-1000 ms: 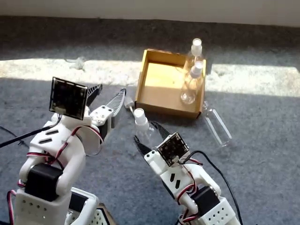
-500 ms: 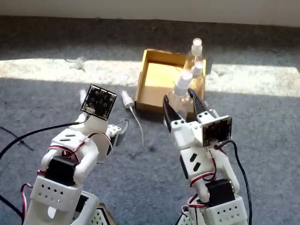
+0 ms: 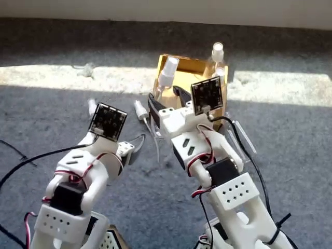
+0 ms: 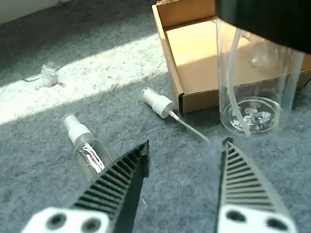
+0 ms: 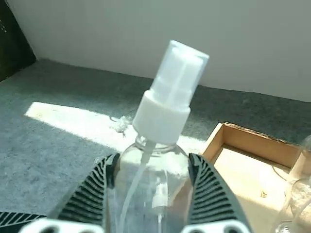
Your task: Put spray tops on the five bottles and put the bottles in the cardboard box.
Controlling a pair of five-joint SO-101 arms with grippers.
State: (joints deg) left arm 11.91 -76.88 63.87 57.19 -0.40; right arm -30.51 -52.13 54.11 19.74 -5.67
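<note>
My right gripper (image 3: 166,98) is shut on a clear bottle (image 3: 163,89) that carries a white spray top (image 5: 170,92). It holds the bottle upright in the air at the near left corner of the cardboard box (image 3: 182,61). In the left wrist view this bottle (image 4: 252,97) hangs in front of the box's near wall (image 4: 199,99). Two capped bottles (image 3: 218,62) stand inside the box at its right side. My left gripper (image 4: 184,145) is open low over the carpet. Ahead of it lie a loose spray top (image 4: 158,102) and a capped bottle (image 4: 87,148).
A bare clear bottle (image 3: 244,136) lies on the carpet right of the box, partly behind the right arm. A bit of white fluff (image 4: 46,75) sits in the sunlit strip at the far left. Grey carpet lies open on the left.
The right arm lifted the capped bottle off the carpet and swung it up to the box's near left corner. The left arm moved down and turned its gripper down.
</note>
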